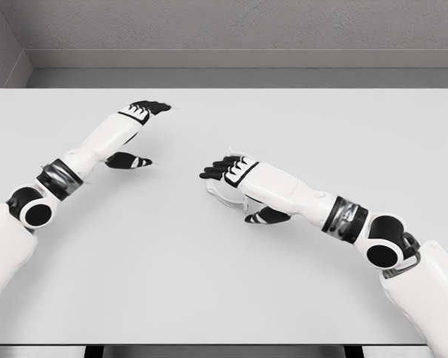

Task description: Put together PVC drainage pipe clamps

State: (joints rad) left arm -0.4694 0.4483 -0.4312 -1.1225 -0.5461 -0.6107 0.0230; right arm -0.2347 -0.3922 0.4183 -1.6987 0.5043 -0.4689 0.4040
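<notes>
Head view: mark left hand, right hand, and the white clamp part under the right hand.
left hand (138, 119), head view, back of the hand
right hand (235, 170), head view, back of the hand
white clamp part (222, 195), head view, thin curved edge below the palm

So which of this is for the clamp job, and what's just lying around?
For the job:
- white clamp piece, under the right hand
- left hand, open, holding nothing

Just there:
- table; no loose clutter visible
</notes>
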